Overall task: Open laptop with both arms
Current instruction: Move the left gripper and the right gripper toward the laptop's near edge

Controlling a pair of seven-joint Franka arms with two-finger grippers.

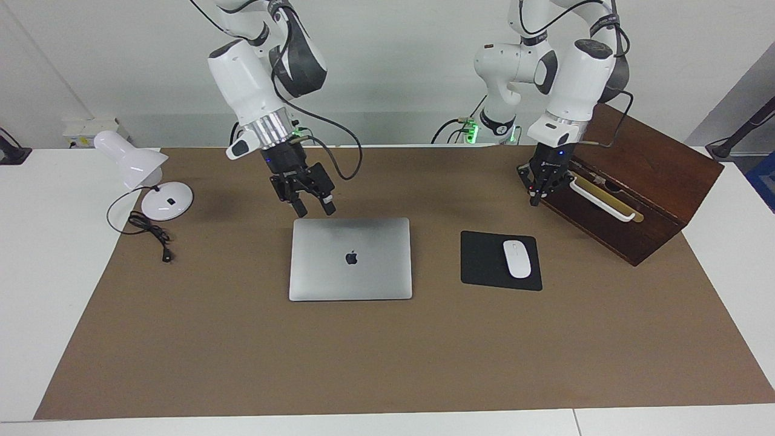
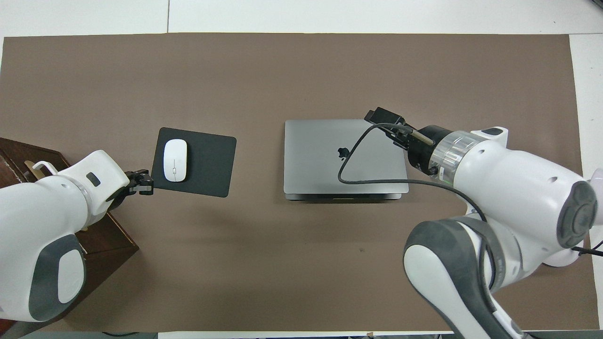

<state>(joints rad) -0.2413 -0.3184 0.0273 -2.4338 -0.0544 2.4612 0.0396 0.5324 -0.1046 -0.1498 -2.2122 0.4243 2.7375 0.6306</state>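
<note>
The laptop point(image 1: 350, 259) lies shut and flat on the brown mat point(image 1: 242, 363) that covers the table point(image 1: 36, 272), its logo facing up. It sits near the middle of the mat, beside the black mouse pad point(image 1: 484, 260), which lies toward the left arm's end and carries a white mouse point(image 1: 517, 258).

The right tool point(image 1: 313, 209) hangs in the air just over the laptop's edge farthest from the robots, at the corner toward the right arm's end. Its 2 fingers point(image 1: 299, 208) point down, spread apart, and hold nothing; a gap shows between their tips and the lid.

The left tool point(image 1: 535, 195) hovers by the front of a dark wooden box point(image 1: 654, 181) with a pale handle point(image 1: 605, 203), at the left arm's end. I cannot tell how far it is open.

A white desk lamp point(image 1: 142, 172) with a black cord point(image 1: 148, 233) stands at the right arm's end.
</note>
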